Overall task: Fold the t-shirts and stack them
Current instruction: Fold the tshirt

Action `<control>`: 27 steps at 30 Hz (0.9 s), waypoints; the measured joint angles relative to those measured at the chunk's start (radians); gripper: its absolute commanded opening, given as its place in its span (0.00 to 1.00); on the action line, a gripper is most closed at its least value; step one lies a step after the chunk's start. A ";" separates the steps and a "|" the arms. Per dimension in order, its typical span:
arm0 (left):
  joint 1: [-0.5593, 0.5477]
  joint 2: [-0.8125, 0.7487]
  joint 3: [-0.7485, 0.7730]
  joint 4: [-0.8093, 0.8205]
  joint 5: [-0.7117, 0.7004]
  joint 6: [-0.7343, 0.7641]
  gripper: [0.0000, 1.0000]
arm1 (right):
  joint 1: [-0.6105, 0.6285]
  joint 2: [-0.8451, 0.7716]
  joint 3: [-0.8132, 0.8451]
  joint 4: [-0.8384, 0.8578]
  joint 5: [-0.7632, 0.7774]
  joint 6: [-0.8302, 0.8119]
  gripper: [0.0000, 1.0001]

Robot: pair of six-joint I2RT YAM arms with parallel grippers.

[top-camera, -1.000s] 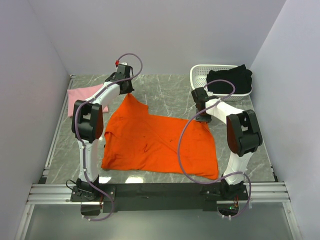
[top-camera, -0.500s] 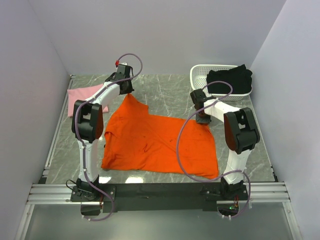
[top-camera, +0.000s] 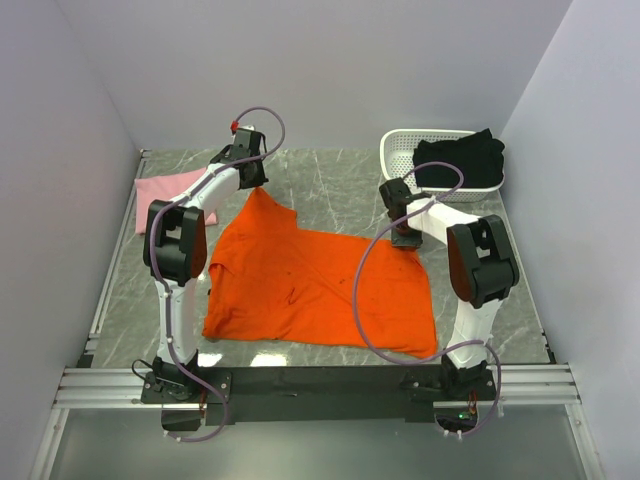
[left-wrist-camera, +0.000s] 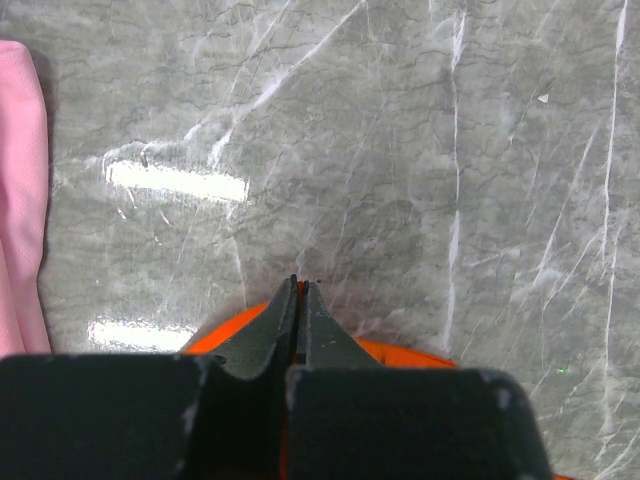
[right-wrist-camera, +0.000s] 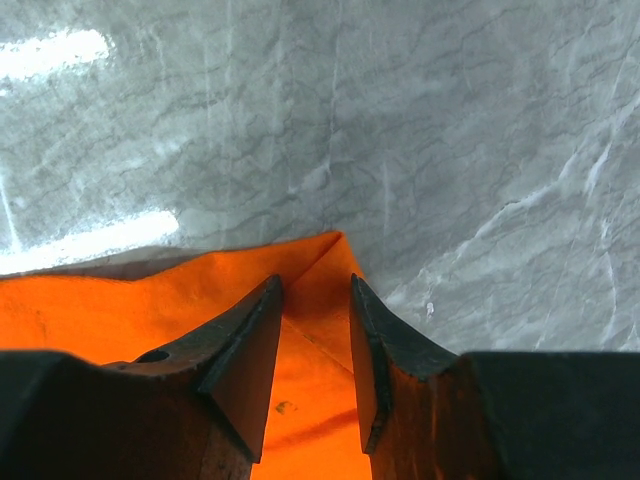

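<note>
The bright orange t-shirt [top-camera: 310, 285] lies spread on the marble table between the arms. My left gripper [top-camera: 256, 186] is shut on its far left tip, and a thin strip of orange cloth [left-wrist-camera: 420, 353] shows pinched between the jaws [left-wrist-camera: 298, 286]. My right gripper [top-camera: 404, 238] stands open over the shirt's far right corner [right-wrist-camera: 320, 260], with cloth lying between the fingers and not pinched. The pale pink t-shirt [top-camera: 165, 193] lies folded at the far left [left-wrist-camera: 20, 200]. The black t-shirt [top-camera: 462, 160] is heaped in the basket.
A white slotted basket [top-camera: 394, 152] stands at the back right corner. Walls close in the table on three sides. Purple cables loop over both arms. The black rail with the arm bases runs along the near edge.
My right arm has shifted slightly left over the orange shirt's far right corner. The left arm and the shirt have stayed where they were.
</note>
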 measured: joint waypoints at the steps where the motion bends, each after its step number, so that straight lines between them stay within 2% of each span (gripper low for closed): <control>1: 0.000 0.000 0.000 0.000 0.000 0.000 0.01 | 0.003 0.000 0.000 -0.001 0.002 -0.001 0.42; 27: 0.000 0.000 0.000 -0.001 0.001 0.007 0.01 | 0.018 -0.045 0.000 0.003 -0.001 -0.013 0.44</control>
